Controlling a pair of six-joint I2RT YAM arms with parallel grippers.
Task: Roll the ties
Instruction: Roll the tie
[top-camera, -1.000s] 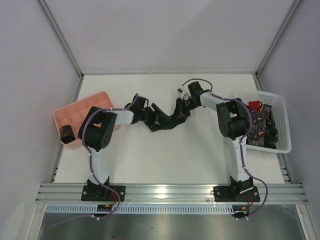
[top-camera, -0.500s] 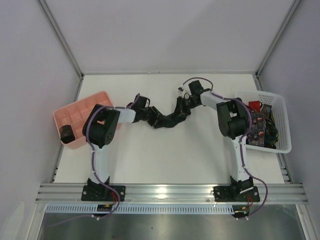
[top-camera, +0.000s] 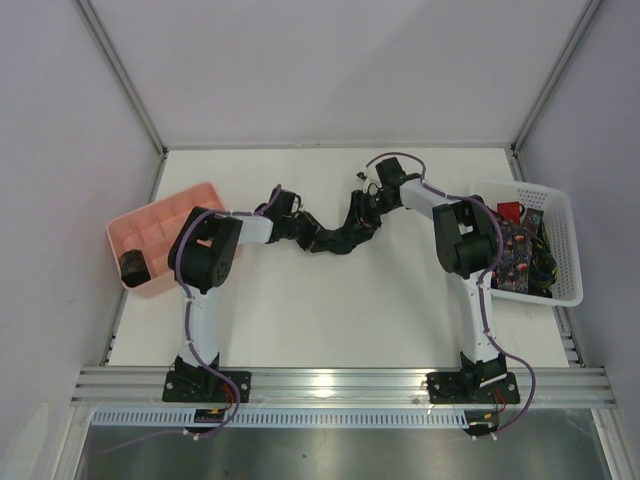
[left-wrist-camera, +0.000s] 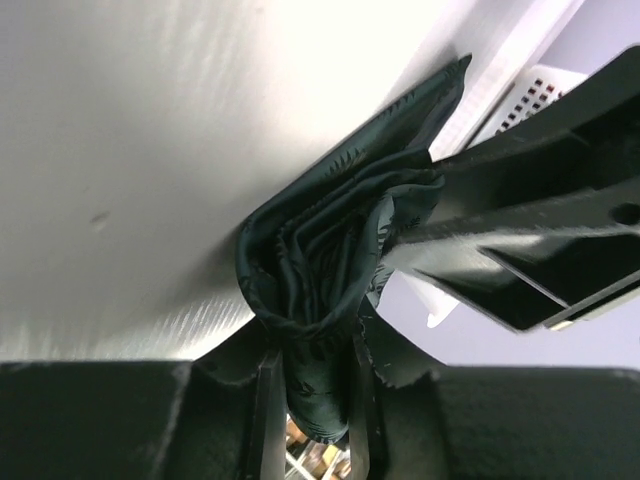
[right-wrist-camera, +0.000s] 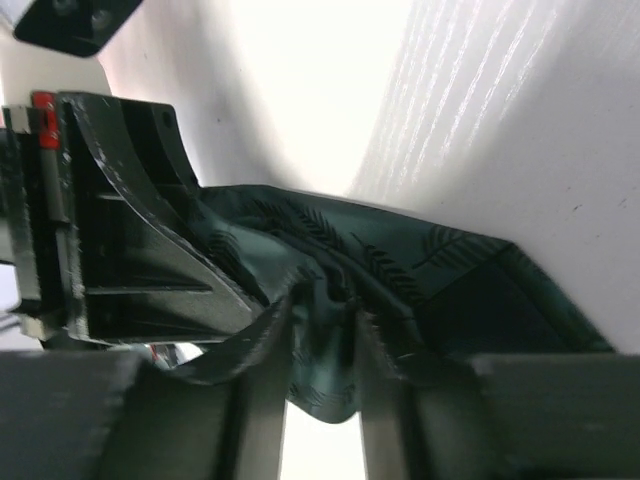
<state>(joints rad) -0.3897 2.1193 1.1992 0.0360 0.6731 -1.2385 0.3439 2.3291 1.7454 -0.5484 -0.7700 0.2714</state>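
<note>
A dark green leaf-patterned tie (top-camera: 337, 237) is bunched in folds on the white table, held between both grippers. My left gripper (top-camera: 312, 237) is shut on one end of the tie (left-wrist-camera: 320, 290), and my right gripper (top-camera: 362, 218) is opening at the other end (right-wrist-camera: 330, 330). In each wrist view the cloth is between the jaws and the other gripper's black fingers stand close by. A rolled dark coil (top-camera: 132, 265) sits in a compartment of the pink tray (top-camera: 160, 225). More ties, one red (top-camera: 510, 211), lie in the white basket (top-camera: 560, 240).
The pink tray is at the left edge of the table, beside my left arm's elbow. The white lattice basket is at the right edge, next to my right arm. Grey walls close in the table at the back and both sides.
Both grippers have moved a little closer together and towards the back, so the tie between them is bunched shorter. The left has closed on it, and the right is opening.
</note>
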